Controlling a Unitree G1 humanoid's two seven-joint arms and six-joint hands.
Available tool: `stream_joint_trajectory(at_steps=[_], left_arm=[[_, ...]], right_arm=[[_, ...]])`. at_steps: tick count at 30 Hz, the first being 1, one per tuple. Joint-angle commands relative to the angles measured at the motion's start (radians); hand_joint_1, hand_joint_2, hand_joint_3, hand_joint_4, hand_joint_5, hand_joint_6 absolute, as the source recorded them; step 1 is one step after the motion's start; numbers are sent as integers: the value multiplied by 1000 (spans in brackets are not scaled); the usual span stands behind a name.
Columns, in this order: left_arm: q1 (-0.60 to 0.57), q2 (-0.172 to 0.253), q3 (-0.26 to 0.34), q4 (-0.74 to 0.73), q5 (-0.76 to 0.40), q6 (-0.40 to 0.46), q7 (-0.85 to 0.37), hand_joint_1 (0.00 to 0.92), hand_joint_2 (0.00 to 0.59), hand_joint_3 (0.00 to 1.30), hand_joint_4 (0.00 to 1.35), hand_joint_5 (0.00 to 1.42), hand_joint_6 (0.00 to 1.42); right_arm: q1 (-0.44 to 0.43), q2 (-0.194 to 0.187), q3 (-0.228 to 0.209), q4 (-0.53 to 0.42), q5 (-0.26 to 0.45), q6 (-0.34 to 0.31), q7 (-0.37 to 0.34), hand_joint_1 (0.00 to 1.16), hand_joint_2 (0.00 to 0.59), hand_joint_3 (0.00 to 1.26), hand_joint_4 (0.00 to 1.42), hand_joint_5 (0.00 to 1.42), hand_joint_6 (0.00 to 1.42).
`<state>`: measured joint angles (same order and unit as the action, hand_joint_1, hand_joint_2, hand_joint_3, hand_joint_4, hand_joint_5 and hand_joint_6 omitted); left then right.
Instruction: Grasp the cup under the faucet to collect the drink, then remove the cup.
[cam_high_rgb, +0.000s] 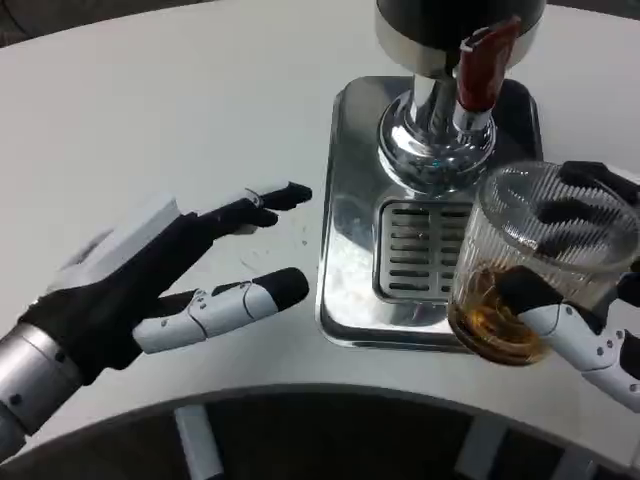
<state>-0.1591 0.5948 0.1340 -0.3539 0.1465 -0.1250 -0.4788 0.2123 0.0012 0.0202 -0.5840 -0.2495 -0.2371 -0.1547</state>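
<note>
Here the right hand grips the cup, a ribbed clear glass with amber drink pooled in its bottom; black fingertips wrap the far side of the glass near its rim, and a white and black finger presses the near side low down; the cup is tilted, its rim leaning up and to the right, and it sits over the front right corner of the drip tray, though whether its base touches the tray or hangs just above cannot be told. The tray is a shiny steel rectangle on the white table, with a slotted grate in its middle; behind the grate rises the chrome base of the dispenser, and the faucet, with its red lever, stands up and to the left of the cup, apart from it. The left hand lies to the left of the tray, near it but not touching, holding nothing; its fingers are spread and stretched toward the tray, one dark finger above and a white one with a black tip below.
</note>
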Motion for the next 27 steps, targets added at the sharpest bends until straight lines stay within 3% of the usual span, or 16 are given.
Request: stream_joint_trajectory(at_steps=[1,12,27], left_arm=[[34,37,-3,-60,41,28,-12,0,113,162,84,134,160],[112,87,19,-236,121,101,-34,0,109,77,0,21,102],[315,94,141,-420,157,178,-65,0,97,18,0,0,62]], right_arm=[[7,4,28,-38,-6,-46,10,814,193,844,1022,1274,1292],[-11,1,90,-29,-3,-38,38,813,193,853,1022,1275,1305],[-13,-45,141,-30,-10,-46,123,804,189,854,1035,1287,1309]])
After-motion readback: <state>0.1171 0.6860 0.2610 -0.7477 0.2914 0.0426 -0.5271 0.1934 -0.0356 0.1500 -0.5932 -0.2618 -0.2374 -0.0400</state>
